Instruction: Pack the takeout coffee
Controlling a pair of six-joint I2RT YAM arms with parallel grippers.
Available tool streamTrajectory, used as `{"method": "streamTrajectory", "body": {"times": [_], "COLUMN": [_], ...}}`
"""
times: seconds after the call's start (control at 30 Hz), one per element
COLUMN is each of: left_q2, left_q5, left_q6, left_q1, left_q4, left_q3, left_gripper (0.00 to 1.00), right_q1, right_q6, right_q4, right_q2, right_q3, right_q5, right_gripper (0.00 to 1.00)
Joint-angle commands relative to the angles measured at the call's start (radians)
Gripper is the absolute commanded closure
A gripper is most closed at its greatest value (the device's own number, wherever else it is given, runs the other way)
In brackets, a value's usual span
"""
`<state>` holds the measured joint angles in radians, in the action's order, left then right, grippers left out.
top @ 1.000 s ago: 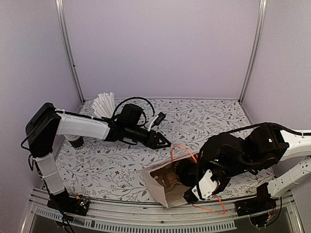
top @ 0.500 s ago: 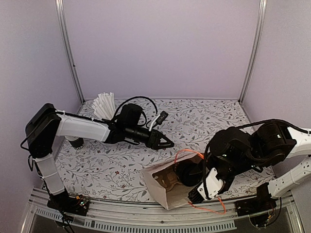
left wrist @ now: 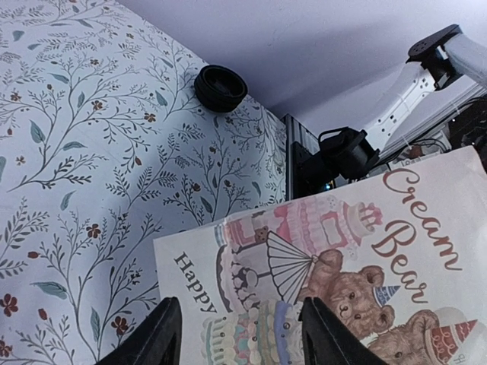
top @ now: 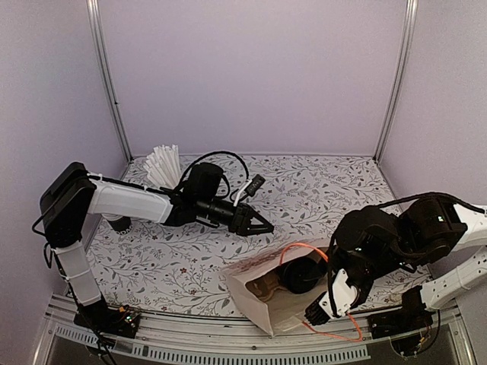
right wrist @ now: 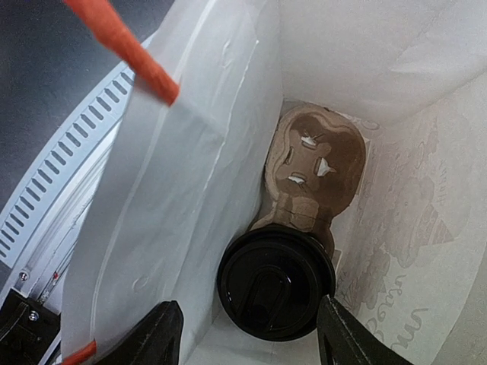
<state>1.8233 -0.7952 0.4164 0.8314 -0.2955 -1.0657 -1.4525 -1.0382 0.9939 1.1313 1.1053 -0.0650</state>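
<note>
Both half-open, empty: left gripper (left wrist: 240, 319), right gripper (right wrist: 245, 313) above takeout coffee (right wrist: 275, 283).

takeout coffee (right wrist: 275, 283) seen end-on, sides hidden; bag (left wrist: 358, 251) cut off at right, bottom frame edges.

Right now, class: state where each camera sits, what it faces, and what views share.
Top external: above and behind, facing the table; both arms show.
Left wrist: behind the left gripper, facing the bag, printed side; fingertips show.
Right wrist: behind the right gripper, looking into the bag at the takeout coffee; fingertips show.
Shared: all see the bag.
</note>
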Motion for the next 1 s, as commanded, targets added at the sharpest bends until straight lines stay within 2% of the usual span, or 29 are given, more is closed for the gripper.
{"method": "streamTrajectory", "body": {"times": [0.0, 0.37, 0.97], "left_q2": [-0.016, -0.059, -0.221], "left_q5": [-0.02, 0.018, 0.136], "left_q6": [-0.01, -0.036, -0.056], "left_q1": [0.0, -0.034, -0.1], "left_q4": [-0.021, 0.04, 0.091], "left_q3": [-0.004, -0.009, 0.098], "left_gripper": [0.44, 0.44, 0.43], "right_q1": [-0.006, -0.003, 0.134], "right_q6": [-0.013, -0.001, -0.079], "right_q4": [0.011, -0.024, -0.173], "right_q2": [-0.013, 0.037, 0.091], "right_q3": [0.001, 0.143, 0.141], "right_q5": [0.025, -0.018, -0.032], "right_gripper": [0.37, 0.36, 0.36]}}
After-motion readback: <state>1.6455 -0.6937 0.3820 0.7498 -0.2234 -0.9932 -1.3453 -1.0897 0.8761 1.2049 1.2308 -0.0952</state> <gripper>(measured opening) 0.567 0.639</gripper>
